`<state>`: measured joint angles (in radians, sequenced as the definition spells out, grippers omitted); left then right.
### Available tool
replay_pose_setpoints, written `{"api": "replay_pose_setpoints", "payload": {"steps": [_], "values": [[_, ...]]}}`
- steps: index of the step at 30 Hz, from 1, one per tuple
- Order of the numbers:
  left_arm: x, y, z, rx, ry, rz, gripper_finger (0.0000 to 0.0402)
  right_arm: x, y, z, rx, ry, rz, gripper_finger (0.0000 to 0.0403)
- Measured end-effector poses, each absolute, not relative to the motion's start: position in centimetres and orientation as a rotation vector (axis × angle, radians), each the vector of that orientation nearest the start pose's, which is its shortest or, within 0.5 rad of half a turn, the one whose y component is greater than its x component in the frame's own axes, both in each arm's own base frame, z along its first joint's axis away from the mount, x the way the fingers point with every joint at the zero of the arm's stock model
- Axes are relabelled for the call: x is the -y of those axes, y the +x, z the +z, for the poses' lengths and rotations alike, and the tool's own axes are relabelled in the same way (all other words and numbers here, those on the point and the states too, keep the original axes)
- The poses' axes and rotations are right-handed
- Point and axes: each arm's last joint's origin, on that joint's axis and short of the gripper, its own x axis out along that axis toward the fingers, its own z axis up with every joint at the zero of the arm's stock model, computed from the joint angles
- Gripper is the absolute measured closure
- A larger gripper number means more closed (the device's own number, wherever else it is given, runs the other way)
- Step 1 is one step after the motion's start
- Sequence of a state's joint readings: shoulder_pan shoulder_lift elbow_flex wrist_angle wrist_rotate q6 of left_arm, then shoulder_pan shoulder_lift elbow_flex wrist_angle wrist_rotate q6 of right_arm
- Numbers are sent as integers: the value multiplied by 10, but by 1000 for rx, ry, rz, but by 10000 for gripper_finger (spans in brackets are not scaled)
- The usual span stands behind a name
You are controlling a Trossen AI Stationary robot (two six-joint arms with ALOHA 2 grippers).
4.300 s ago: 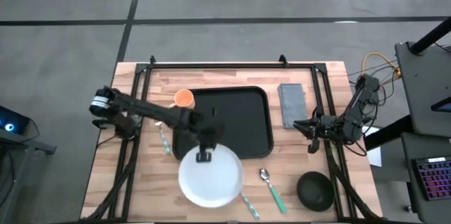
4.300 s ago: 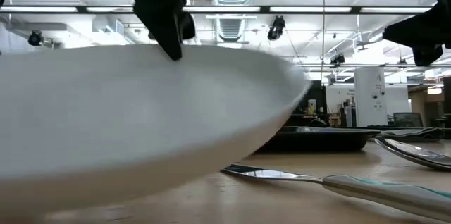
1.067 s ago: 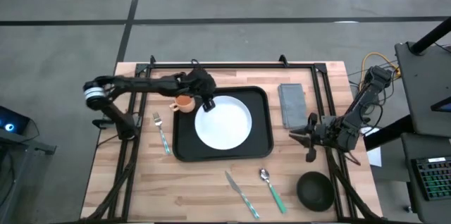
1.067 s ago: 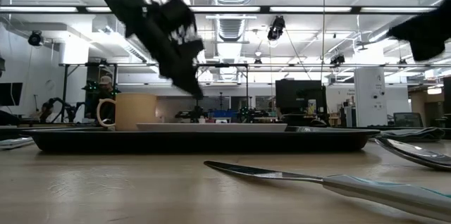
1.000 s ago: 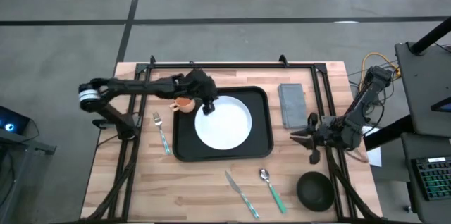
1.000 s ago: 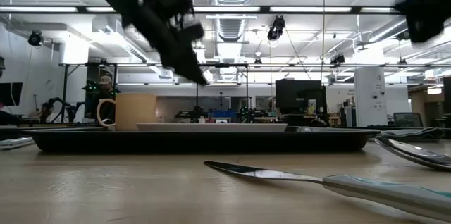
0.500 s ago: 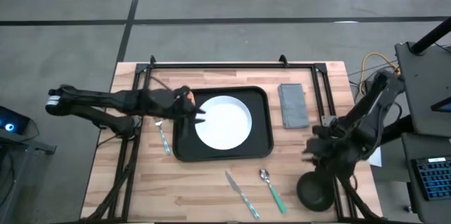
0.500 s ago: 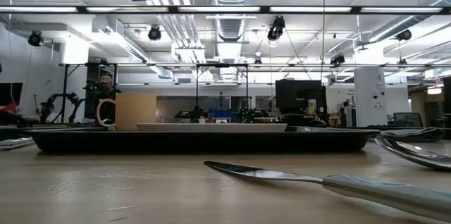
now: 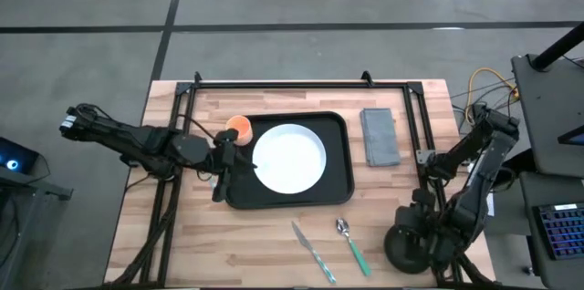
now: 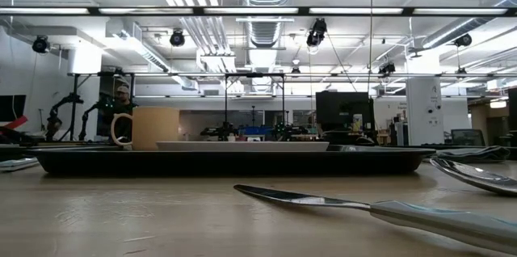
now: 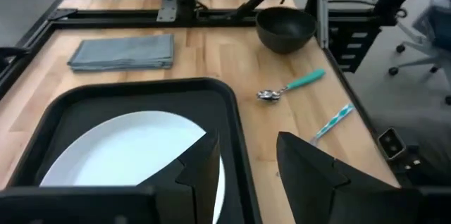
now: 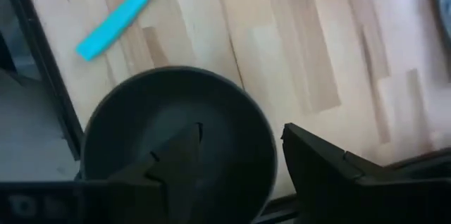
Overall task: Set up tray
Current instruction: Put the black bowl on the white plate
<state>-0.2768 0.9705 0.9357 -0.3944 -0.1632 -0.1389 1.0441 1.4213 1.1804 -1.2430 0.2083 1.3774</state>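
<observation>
The black tray (image 9: pixel 339 164) lies mid-table with a white plate (image 9: pixel 288 157) resting flat in it. An orange cup (image 9: pixel 238 127) stands at its far left corner. My left gripper (image 9: pixel 220 173) hangs open over the tray's left rim (image 11: pixel 235 146), holding nothing. Near the table's near right corner, my right gripper (image 12: pixel 243 160) is open above a dark bowl (image 12: pixel 176 132). One finger is over the bowl's hollow and the other is outside its rim. My right gripper comes at the bowl from above, its fingers on either side of the rim (image 12: pixel 271 155). I cannot tell whether they touch it. The bowl sits upright on the table.
A folded grey napkin (image 9: pixel 380 136) lies to the right of the tray. A knife (image 9: pixel 313 252) and a teal-handled spoon (image 9: pixel 351 243) lie near the front edge, left of the bowl. Black frame rails (image 9: pixel 182 117) run along the table's sides.
My left gripper has drawn back from the plate toward the table's left edge and now hangs over the tray's left rim. My right gripper has swung from beside the napkin toward the near edge and now stands over the bowl. The plate has been set into the tray.
</observation>
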Motion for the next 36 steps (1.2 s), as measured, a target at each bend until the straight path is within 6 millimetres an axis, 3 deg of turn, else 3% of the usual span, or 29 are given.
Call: {"api": "replay_pose_setpoints", "payload": {"steps": [11, 25, 29, 33, 36], "values": [[54, 209, 322, -490, -29, -75, 279, -203, 113, 228, -1331, 311, -252, 211], [58, 208, 321, -494, -25, -92, 279, -189, 105, 191, -1328, 327, -274, 214], [61, 208, 321, -494, -22, -107, 279, -185, 102, 184, -1336, 315, -303, 262], [63, 207, 321, -494, -37, -111, 279, -182, 102, 181, -1334, 295, -310, 366], [63, 207, 322, -487, -40, -111, 279, -180, 107, 184, -1328, 312, -327, 388]]}}
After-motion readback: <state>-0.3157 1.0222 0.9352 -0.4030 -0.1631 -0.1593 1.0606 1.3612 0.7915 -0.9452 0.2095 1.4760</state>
